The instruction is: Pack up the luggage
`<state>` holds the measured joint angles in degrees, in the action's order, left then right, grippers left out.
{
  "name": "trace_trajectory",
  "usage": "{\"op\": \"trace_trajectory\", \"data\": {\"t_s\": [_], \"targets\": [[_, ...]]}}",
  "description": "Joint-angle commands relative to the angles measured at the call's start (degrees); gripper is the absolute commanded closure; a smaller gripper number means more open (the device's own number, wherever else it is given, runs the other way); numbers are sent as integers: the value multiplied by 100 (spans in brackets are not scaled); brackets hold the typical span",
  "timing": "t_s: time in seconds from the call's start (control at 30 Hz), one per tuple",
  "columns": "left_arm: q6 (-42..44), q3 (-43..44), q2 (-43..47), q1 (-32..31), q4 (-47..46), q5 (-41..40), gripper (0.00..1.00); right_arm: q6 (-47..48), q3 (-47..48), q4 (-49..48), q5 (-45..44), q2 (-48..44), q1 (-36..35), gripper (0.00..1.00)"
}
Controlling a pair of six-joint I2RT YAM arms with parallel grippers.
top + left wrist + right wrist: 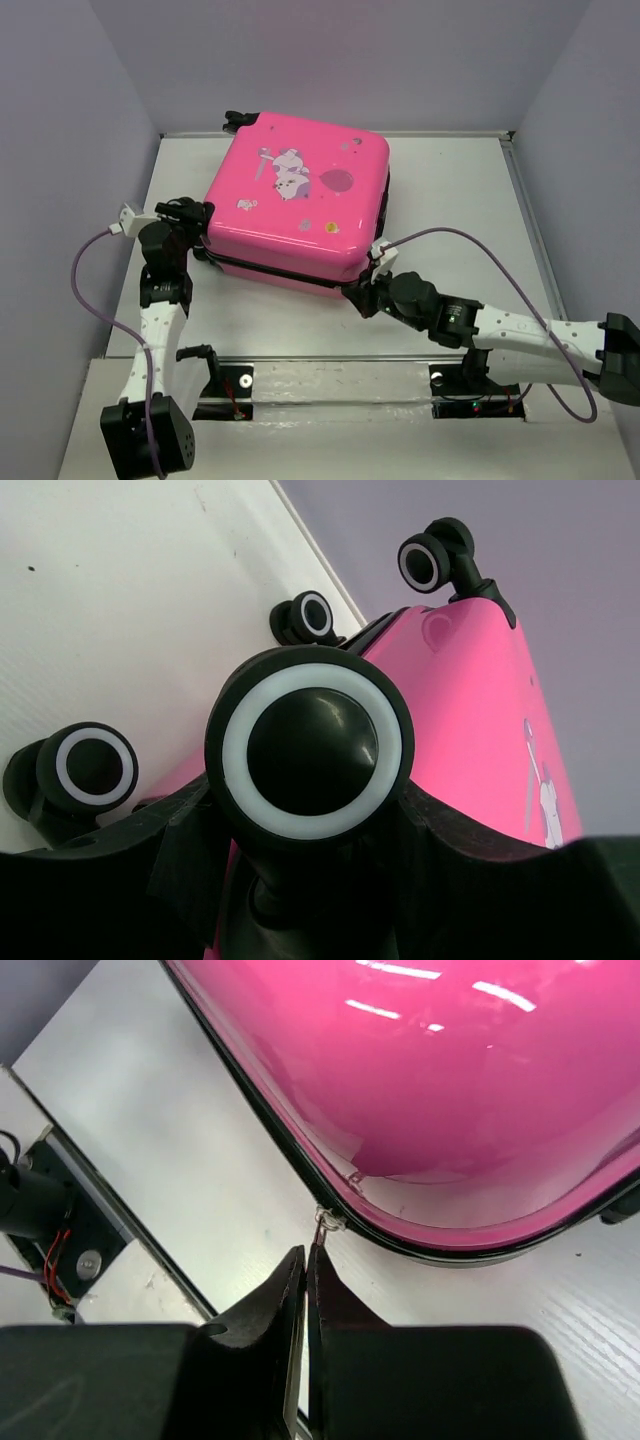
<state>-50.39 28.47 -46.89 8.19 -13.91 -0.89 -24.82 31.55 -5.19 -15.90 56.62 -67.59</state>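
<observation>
The hot-pink luggage (290, 200) lies flat and closed on the white table, cartoon print facing up. My left gripper (195, 215) is at its left near corner. In the left wrist view its fingers (170, 860) are closed around the caster of a black wheel with a white ring (310, 745); the pink shell (470, 680) and other wheels show behind. My right gripper (362, 290) is at the near right corner. In the right wrist view it (306, 1255) is shut on the small metal zipper pull (322, 1228) at the black zip seam under the pink shell (450, 1080).
The white table (450, 190) has grey walls on the left, the back and the right. A metal rail with the arm mounts (330, 370) runs along the near edge. Purple cables (470, 240) loop above both arms. A mount with red wires (60, 1250) shows in the right wrist view.
</observation>
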Motion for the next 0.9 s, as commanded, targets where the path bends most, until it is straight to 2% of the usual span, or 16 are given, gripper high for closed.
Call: {"op": "trace_trajectory", "data": {"t_s": [0.0,0.13,0.17,0.37,0.47,0.6,0.63,0.67,0.77,0.87], "targets": [[170,528,-363,-177,-762,633,94,-66,97,-421,1288,128,44,93],[-23,81,-435,-195,-1122,941,94,-251,263,-1018,1441,901,-244,93],[-32,-33,-409,-212,-1149,950,94,-234,412,-1045,1336,1382,-333,93],[-85,-736,-206,-440,-1368,1108,94,65,1827,-1212,608,2922,-615,93],[-59,-860,-49,-677,-1369,1117,94,109,2311,-1143,-199,3240,-615,93],[29,-913,145,-678,-1237,994,94,-5,2330,-870,-221,3066,-676,92],[73,-896,206,-678,-1202,959,94,-153,2251,-591,-203,2961,-676,79],[73,-861,216,-687,-1193,967,94,-251,1998,-440,-299,2847,-755,71],[38,-808,207,-687,-1193,968,94,-820,1435,-1,-510,2320,-870,49],[64,-781,242,-678,-1210,950,94,-1515,574,289,-956,1732,-993,45]]}}
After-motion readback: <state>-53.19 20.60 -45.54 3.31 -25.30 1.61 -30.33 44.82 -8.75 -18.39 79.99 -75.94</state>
